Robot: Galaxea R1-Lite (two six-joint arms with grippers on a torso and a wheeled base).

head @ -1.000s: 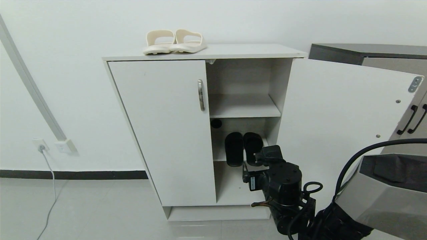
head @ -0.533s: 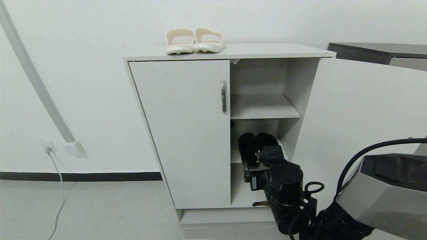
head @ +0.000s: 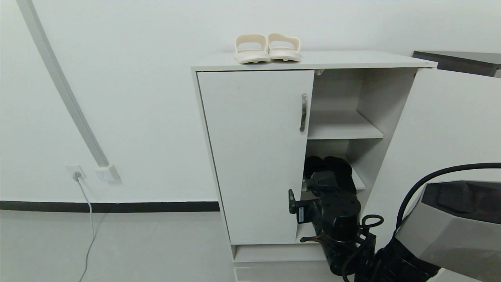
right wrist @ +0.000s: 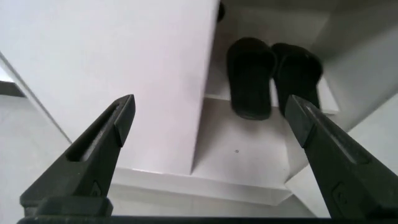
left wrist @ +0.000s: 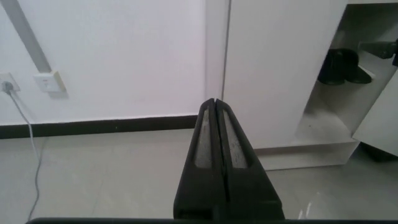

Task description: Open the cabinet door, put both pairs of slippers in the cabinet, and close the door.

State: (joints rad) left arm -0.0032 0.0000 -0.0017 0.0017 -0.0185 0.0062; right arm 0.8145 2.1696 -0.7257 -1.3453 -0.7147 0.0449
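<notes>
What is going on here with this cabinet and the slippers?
The robot is loading slippers into the white cabinet. Its right door stands open, the black slippers lie on a shelf inside, and the cream slippers sit on top. The right gripper is open and empty before the opening; the left gripper is shut, holding nothing.

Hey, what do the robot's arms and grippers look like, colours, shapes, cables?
The right arm is black, with a drum-shaped joint, looping black cables and a small white label. The right gripper has two long black tapering fingers with recessed slots. The left gripper has similar black fingers with grey inset panels.
</notes>
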